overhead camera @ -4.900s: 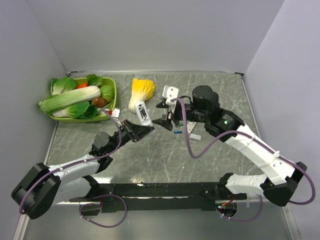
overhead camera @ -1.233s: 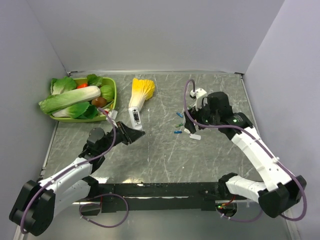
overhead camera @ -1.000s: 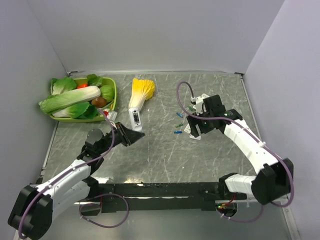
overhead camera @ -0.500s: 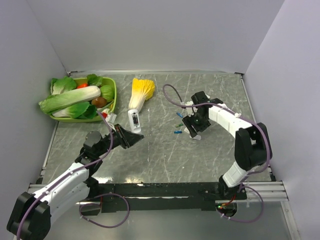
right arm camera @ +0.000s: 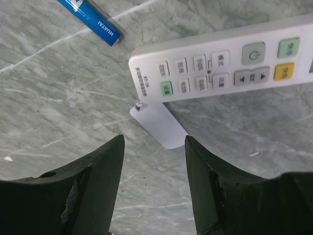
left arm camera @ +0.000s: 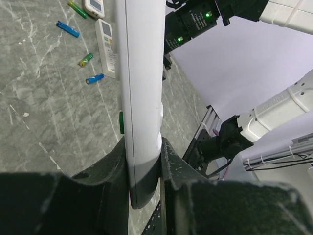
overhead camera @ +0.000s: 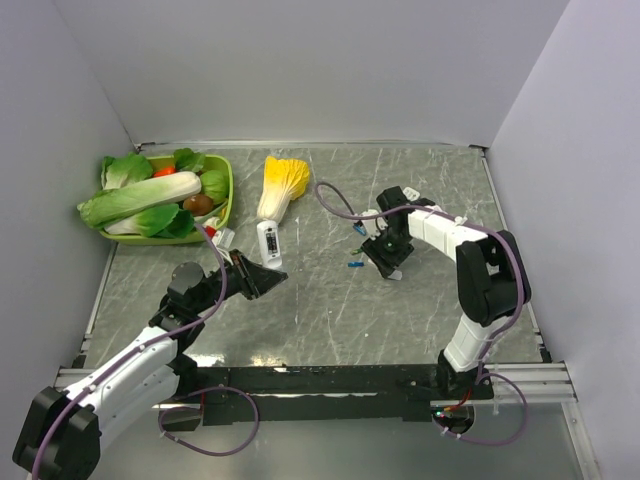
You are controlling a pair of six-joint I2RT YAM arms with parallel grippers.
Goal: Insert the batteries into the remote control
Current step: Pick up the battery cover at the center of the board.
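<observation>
Right gripper [right arm camera: 154, 143] now hangs low over the table [overhead camera: 330, 310] right of centre, jaws partly open and empty, one finger on each side of a small flat white tab [right arm camera: 160, 125] that lies touching the end of a second remote [right arm camera: 220, 63], button face up. Change noted: over the last second this arm has folded in from the right and brought its wrist down at the battery cluster, and the jaws have been narrowing as it came; they have closed on nothing so far. Left gripper [left arm camera: 144, 155] is unchanged in grip, clamped tight on the remote control [left arm camera: 142, 73], held on edge left of centre and well apart from the right gripper; a few seconds ago the two grippers stood close together, so the arms have since separated. Batteries [left arm camera: 67, 29] lie loose on the table between the two grippers, none in a jaw; a blue battery [right arm camera: 90, 18] lies just beside the second remote's end, outside the open jaws. Assessment: loading is not complete and the right arm appears to have gone to fetch, but its jaws are lined up on the white tab, probably a compartment cover, not on a battery. If a battery is wanted, the gripper needs shifting toward the blue one before closing; whether the compartment stands open cannot be told, the wrist view showing the remote control edge-on
</observation>
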